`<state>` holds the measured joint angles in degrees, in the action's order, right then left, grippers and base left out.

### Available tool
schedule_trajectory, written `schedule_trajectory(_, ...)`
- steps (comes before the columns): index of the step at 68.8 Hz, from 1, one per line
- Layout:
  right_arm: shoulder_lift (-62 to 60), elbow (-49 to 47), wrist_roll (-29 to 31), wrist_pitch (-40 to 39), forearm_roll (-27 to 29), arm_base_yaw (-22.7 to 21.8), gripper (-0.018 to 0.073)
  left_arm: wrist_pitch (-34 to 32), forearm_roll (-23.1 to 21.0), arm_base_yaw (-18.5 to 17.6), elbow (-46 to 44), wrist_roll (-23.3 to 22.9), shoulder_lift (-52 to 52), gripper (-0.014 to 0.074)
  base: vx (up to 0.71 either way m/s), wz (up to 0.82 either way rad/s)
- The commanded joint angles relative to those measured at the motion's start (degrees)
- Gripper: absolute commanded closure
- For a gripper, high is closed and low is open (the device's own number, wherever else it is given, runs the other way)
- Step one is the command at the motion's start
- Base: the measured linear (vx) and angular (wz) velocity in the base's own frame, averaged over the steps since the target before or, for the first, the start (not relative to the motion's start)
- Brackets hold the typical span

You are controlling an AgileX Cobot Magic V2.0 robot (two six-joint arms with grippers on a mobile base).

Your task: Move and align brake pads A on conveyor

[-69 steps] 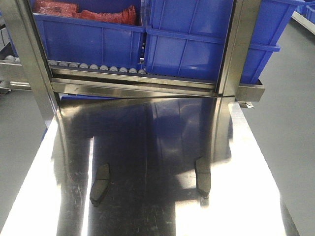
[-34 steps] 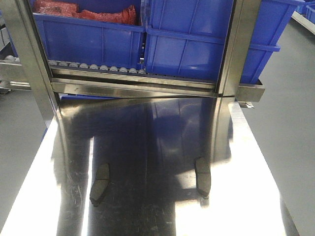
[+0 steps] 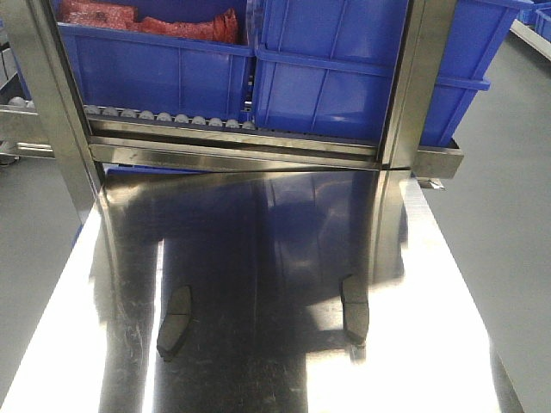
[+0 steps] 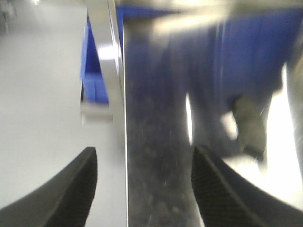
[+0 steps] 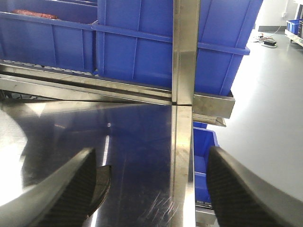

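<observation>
Two brake pads A lie on the shiny steel tabletop [image 3: 258,258], a left pad [image 3: 175,321] and a right pad [image 3: 354,308], both lengthwise toward the rack. The conveyor runs across the table's far end, under the blue bins. Neither gripper shows in the front view. In the blurred left wrist view my left gripper [image 4: 144,151] is open over the table's left edge, with a pad [image 4: 251,125] ahead to its right. My right gripper [image 5: 151,153] is open near the table's right edge. A pad [image 5: 104,182] peeks out just beside its left finger [image 5: 71,189], apart from the pads of both fingers.
Blue bins [image 3: 327,77] sit on a steel roller rack [image 3: 172,119] across the table's far end, one holding red items [image 3: 146,19]. Steel uprights [image 3: 52,95] [image 3: 413,86] stand at the back corners. Grey floor [image 3: 508,241] flanks both sides. A blue bin [image 5: 203,165] sits below the right edge.
</observation>
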<state>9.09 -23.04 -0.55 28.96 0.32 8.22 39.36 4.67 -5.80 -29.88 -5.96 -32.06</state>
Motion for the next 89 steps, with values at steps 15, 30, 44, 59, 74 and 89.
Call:
schedule_trajectory(15, 0.7, -1.4, 0.6, -4.0, -0.3, -0.1, 0.0086, 4.9, -0.6, 0.0, -13.7, -0.6, -25.8, 0.0167, 0.00, 0.00)
schedule_trajectory(30, 0.7, -1.4, 0.6, -4.0, -0.3, -0.1, 0.0086, 2.6, -7.4, -3.3, -20.4, 0.7, -35.0, 0.0167, 0.00, 0.00)
schedule_trajectory(44, 0.7, -1.4, 0.6, -4.0, -0.3, -0.1, 0.0086, 3.0, -7.9, -11.5, -27.5, 0.1, -43.1, 0.0168, 0.00, 0.00)
schedule_trajectory(59, 0.7, -1.4, 0.6, -4.2, -0.3, -0.1, 0.0086, 3.3, -7.2, -19.1, -33.9, -2.5, -52.8, 0.0168, 0.00, 0.00)
schedule_trajectory(74, 0.7, -1.4, 0.6, -4.2, -0.3, -0.1, 0.0086, 3.6, -6.2, -20.4, -35.7, -7.8, -60.1, 0.0168, 0.00, 0.00)
schedule_trajectory(89, 0.7, -1.4, 0.6, -4.2, -0.3, -0.1, 0.0086, 2.9, -6.5, -20.4, -35.7, -8.6, -64.4, 0.0165, 0.00, 0.00)
